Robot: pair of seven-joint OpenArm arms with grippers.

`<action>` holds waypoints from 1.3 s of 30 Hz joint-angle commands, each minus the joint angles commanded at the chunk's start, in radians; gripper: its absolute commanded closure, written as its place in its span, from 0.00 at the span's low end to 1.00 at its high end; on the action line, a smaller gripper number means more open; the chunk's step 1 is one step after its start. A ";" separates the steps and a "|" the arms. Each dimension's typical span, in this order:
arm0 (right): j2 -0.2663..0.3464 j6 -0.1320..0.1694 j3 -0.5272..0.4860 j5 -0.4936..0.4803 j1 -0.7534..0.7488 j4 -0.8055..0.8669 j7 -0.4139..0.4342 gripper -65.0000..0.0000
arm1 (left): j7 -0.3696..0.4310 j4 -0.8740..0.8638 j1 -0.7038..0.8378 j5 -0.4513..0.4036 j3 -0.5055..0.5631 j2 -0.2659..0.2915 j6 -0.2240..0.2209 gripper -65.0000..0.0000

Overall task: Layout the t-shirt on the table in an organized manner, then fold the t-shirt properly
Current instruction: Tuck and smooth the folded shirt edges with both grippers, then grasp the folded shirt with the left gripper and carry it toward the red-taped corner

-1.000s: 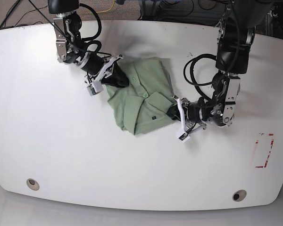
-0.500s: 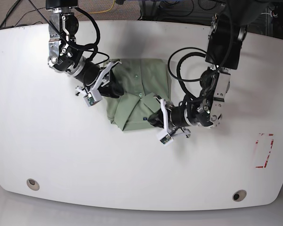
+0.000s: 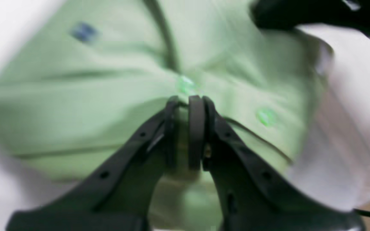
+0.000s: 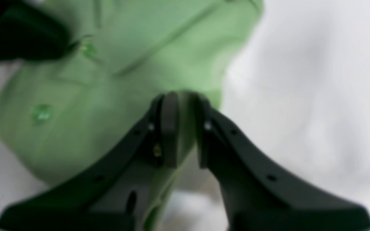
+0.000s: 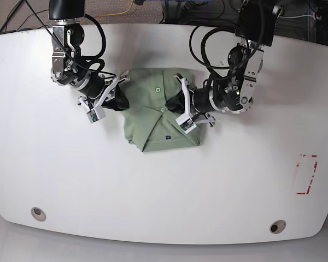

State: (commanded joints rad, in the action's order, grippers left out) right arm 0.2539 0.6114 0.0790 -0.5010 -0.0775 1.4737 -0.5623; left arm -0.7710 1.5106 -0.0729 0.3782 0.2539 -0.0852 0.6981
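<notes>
- Shirt (image 5: 147,123) lies folded into a compact bundle on the white desk (image 5: 153,191), above its middle, towards twelve o'clock in the base view.
- Left claw (image 5: 180,103) sits over the bundle's two o'clock side; its fingertips look nearly together in its wrist view, but whether cloth is pinched I cannot tell.
- Right claw (image 5: 120,102) is at the ten o'clock edge, tips close together; a grip there cannot be told either.
- The step in hand seems to be tidying the fold, with most folding apparently done.
- Press lightly and smooth outward from the buttons (image 5: 163,109), towards three and nine o'clock.
- Free any pinched cloth before lifting, or the soft layers may drag open.
</notes>
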 joint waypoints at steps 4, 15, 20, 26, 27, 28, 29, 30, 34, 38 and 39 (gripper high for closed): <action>-0.028 0.000 -0.023 0.000 0.005 -0.005 -0.002 0.85 | 0.000 0.005 0.008 0.005 -0.003 -0.023 0.000 0.94; -0.124 -0.038 -0.068 0.000 0.006 -0.003 -0.005 0.85 | -0.011 0.133 0.009 0.008 -0.003 -0.066 0.000 0.94; -0.118 -0.091 -0.068 -0.006 0.003 0.068 -0.005 0.85 | -0.040 0.143 0.006 0.002 -0.002 -0.028 0.000 0.94; -0.040 -0.092 -0.011 -0.009 0.005 0.207 -0.106 0.85 | -0.020 0.107 0.002 -0.002 -0.002 0.058 -0.030 0.94; -0.037 -0.086 0.011 -0.009 0.006 0.224 -0.126 0.85 | -0.006 0.089 -0.003 -0.002 0.000 0.074 -0.061 0.94; -0.034 -0.083 0.040 -0.009 0.006 0.245 -0.146 0.85 | 0.015 0.064 -0.018 -0.002 0.005 0.089 -0.094 0.93; -0.032 -0.083 0.071 -0.009 0.005 0.262 -0.163 0.85 | 0.035 0.035 -0.034 -0.002 0.006 0.106 -0.122 0.93; -0.032 -0.081 0.103 -0.009 0.003 0.278 -0.175 0.85 | 0.051 0.008 -0.043 -0.002 0.006 0.121 -0.145 0.93; -0.031 -0.052 0.206 -0.009 0.002 0.311 -0.227 0.84 | 0.121 -0.087 -0.068 -0.002 0.008 0.175 -0.231 0.93; -0.031 0.014 0.316 -0.002 0.008 0.316 -0.292 0.84 | 0.215 -0.229 -0.072 -0.002 0.032 0.187 -0.286 0.93; -0.031 0.025 0.333 -0.002 0.008 0.316 -0.302 0.84 | 0.239 -0.278 -0.083 0.002 0.051 0.187 -0.286 0.93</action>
State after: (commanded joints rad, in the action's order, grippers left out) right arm 0.2232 0.6360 0.4120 -0.5025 -0.0698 1.7898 -0.8646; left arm -0.5317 1.2329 -0.1557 0.3798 0.3046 0.1020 0.4120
